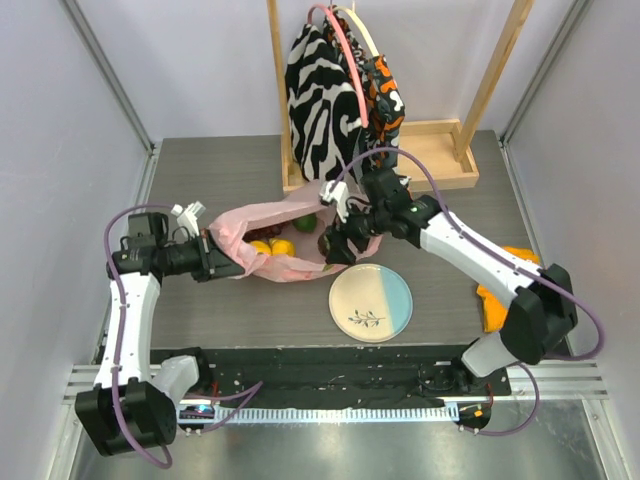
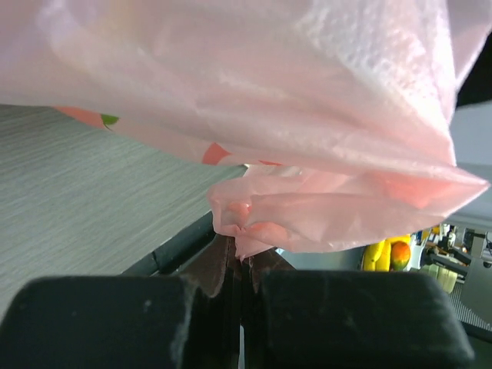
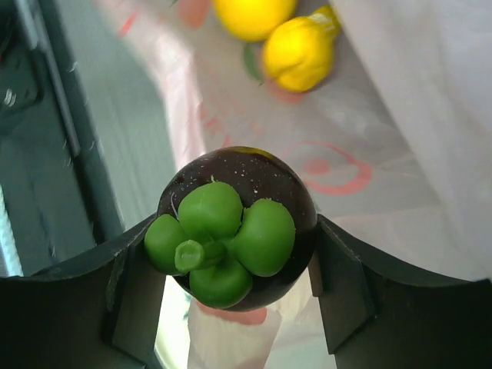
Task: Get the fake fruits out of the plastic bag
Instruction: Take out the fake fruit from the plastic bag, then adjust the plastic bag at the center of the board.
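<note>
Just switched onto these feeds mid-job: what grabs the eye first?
The dark maroon fruit, clamped in the right jaws, fills the right wrist view. Beyond it, two yellow fruits lie inside the pink plastic bag, mid-table, whose left edge the left jaws pinch. A zebra-striped bag hangs at the rear.

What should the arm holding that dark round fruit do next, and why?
Probably draw the right fingers back out of the pink plastic bag, toward the plate: they already clamp the fake mangosteen, and the left fingers pinch the bag's edge.
</note>
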{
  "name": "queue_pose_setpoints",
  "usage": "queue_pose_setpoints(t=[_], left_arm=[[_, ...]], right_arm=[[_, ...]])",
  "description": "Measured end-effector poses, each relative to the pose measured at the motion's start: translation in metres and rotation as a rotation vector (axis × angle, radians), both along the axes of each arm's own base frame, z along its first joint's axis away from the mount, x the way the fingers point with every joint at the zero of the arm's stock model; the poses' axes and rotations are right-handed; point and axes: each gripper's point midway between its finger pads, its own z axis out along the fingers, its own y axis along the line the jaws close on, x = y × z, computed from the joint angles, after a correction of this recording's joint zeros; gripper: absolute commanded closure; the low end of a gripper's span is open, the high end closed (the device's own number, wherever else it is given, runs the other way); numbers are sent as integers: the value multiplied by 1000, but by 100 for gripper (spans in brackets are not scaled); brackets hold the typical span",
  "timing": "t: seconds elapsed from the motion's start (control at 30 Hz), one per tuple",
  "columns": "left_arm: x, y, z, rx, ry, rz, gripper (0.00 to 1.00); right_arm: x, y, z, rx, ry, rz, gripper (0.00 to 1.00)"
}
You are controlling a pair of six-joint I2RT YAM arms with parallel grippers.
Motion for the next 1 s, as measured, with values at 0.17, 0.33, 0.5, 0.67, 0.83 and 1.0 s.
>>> queue_pose_setpoints(t=[0.17,0.33,0.5,0.67,0.83,1.0], left_arm=[[10,1,-1,-9,3,9,100],[21,1,-2,-28,6,17,100],[26,0,-1,-51,21,28,100],[34,1,1,-63,27,60,100],[65,9,8,-85,62,118,100],[108,22,36,-85,-18,167,100]], right_arm=[[-37,-36,-9,-84,-40,125,52],[-70,-68,-33,-171,-42,246,51],[-79,-62,-41,-158,-34,351,51],[-57,-14,-27,-68,15,411,51],[-26,52,21,113,72,412,52],[-28,73,69,219,56,434,47]])
